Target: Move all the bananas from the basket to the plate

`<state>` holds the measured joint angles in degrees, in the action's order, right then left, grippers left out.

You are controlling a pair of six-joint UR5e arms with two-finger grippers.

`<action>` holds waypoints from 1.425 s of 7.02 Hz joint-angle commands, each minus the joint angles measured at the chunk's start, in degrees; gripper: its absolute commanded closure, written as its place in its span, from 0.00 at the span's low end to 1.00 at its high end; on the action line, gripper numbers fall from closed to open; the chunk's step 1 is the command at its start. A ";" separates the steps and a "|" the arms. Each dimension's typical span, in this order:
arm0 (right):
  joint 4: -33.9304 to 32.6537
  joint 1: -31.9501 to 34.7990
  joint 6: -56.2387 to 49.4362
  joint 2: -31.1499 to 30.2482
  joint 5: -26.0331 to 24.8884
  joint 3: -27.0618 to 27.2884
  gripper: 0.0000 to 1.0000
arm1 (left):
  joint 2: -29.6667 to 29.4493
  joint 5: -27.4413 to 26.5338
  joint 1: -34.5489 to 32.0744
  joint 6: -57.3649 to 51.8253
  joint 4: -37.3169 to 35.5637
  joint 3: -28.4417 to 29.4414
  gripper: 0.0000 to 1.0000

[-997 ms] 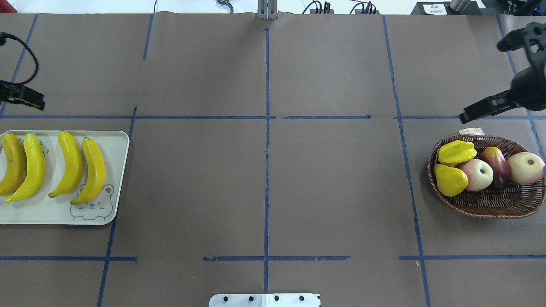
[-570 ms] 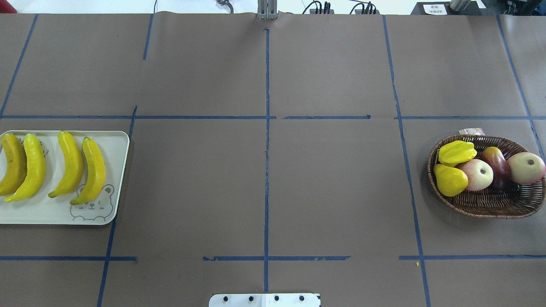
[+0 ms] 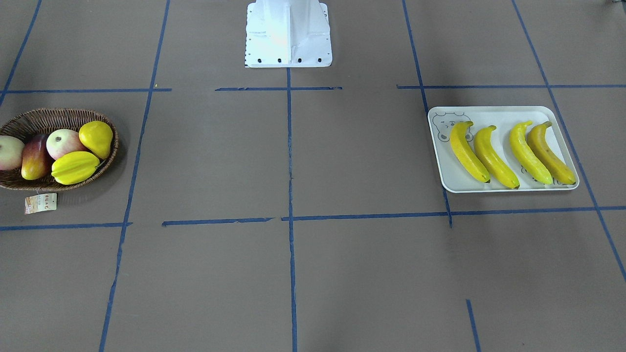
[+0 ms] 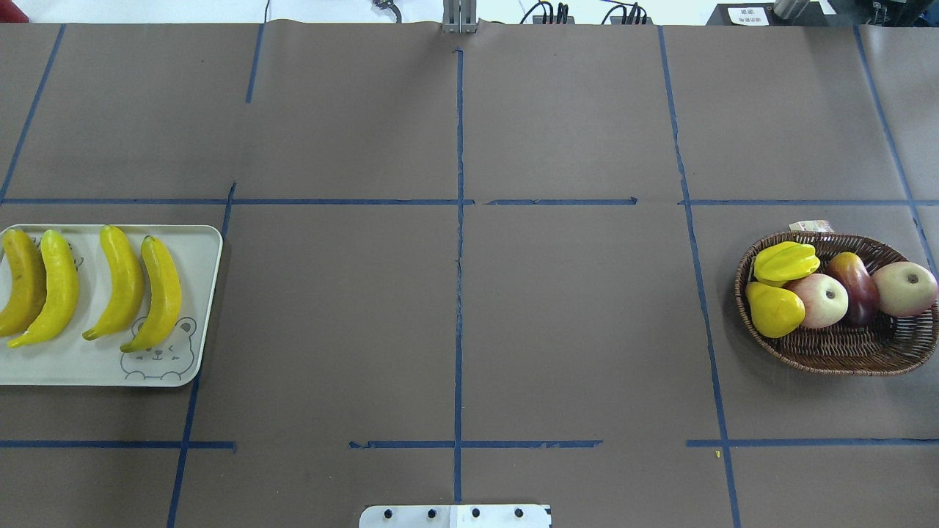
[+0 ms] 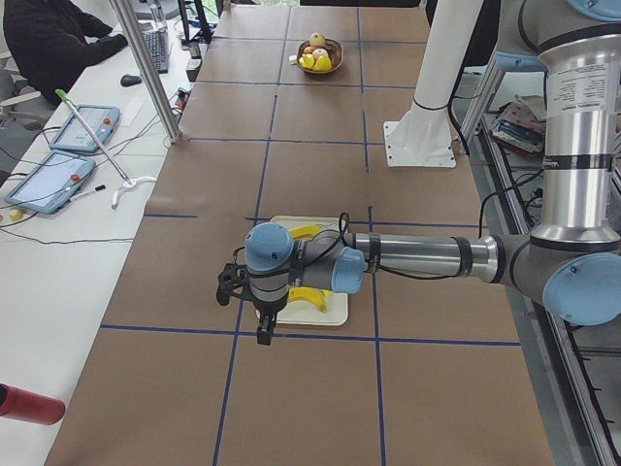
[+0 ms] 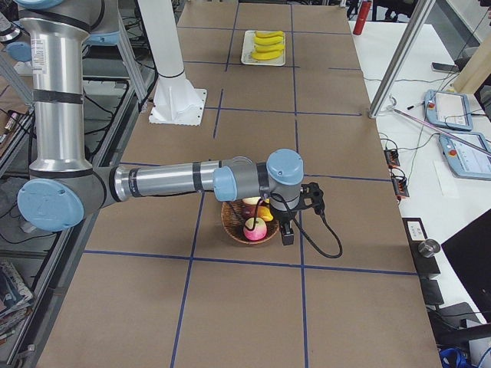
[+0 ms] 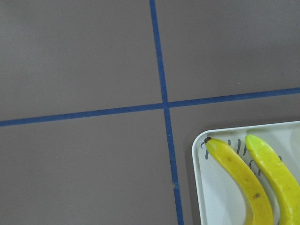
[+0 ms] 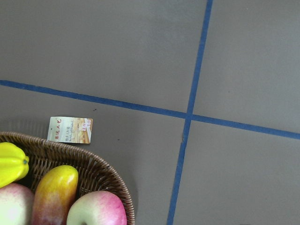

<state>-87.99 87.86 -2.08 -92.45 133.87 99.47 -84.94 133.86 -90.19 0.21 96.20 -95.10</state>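
Several yellow bananas (image 4: 150,293) lie side by side on the pale bear-print plate (image 4: 73,363), also in the front view (image 3: 489,156). The wicker basket (image 4: 843,356) holds no banana, only other fruit. My left gripper (image 5: 263,332) hangs beyond the plate's outer edge; my right gripper (image 6: 288,231) hangs by the basket's outer rim. Both show only in the side views, and both are open. The left wrist view shows a plate corner (image 7: 206,206) with two bananas (image 7: 239,178). The right wrist view shows the basket rim (image 8: 93,168).
The basket holds a starfruit (image 4: 786,262), a yellow pear (image 4: 774,309), two apples (image 4: 823,299) and a mango (image 4: 855,282). Its paper tag (image 8: 70,130) lies on the table. The robot's white base (image 3: 288,34) stands mid-table at my side.
One second ago both grippers showed at the overhead view's left and right edges. They have since drawn outward, out of that view. Bananas, plate and basket have not moved.
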 commanded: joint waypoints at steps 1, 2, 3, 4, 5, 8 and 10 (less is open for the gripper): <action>-0.34 3.17 0.14 -0.28 1.20 -2.60 0.00 | 0.82 2.00 -0.16 0.05 -2.49 0.36 0.00; -0.34 5.37 -0.12 -0.02 3.30 -4.79 0.00 | 0.82 2.89 -0.16 0.14 -2.50 0.27 0.00; -0.60 5.65 -0.03 0.16 5.67 -5.34 0.00 | 0.74 2.46 -0.16 0.05 -2.42 0.44 0.00; -0.61 5.66 0.14 0.07 5.87 -5.43 0.00 | 0.74 2.46 -0.16 0.05 -2.42 0.79 0.00; -1.48 5.66 0.49 0.33 5.79 -5.43 0.00 | 0.82 2.55 -0.16 0.05 -2.33 0.80 0.00; -2.45 5.66 0.58 0.51 5.52 -5.08 0.00 | 0.74 2.55 -0.16 0.05 -1.72 1.76 0.00; -2.54 5.74 0.58 0.16 5.87 -5.34 0.00 | 0.65 2.46 -0.07 0.05 -1.71 1.85 0.00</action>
<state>-90.46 93.57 -1.51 -92.08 139.62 94.16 -84.22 136.39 -90.29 0.26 94.43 -93.38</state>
